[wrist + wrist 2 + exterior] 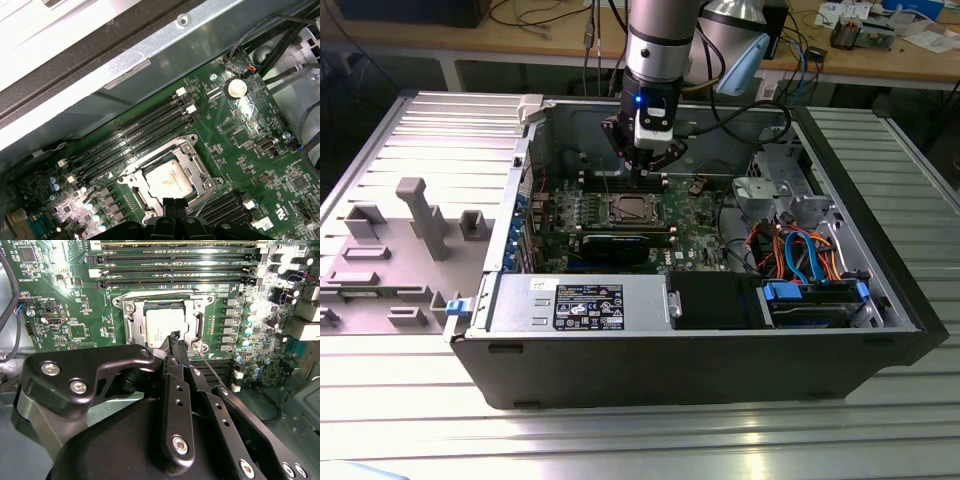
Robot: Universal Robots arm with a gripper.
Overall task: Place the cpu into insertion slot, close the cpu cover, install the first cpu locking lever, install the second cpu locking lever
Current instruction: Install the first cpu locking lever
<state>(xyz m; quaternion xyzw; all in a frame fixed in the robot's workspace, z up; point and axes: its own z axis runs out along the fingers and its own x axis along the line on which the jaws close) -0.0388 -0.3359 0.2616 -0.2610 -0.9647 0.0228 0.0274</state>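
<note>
At the insertion slot [131, 325] edge, your gripper [175, 338] is pinched shut on nothing, tip beside a locking lever [210, 369], seemingly for pushing; the cpu [159, 325] sits under the cpu cover [198, 326].

Arm [660, 45] above the insertion slot [628, 208]

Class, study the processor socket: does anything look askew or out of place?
Yes: a thin silver wire lever beside the black claw slants away from the silvery square metal frame instead of lying along its edge. The dull grey square chip sits level inside.
</note>
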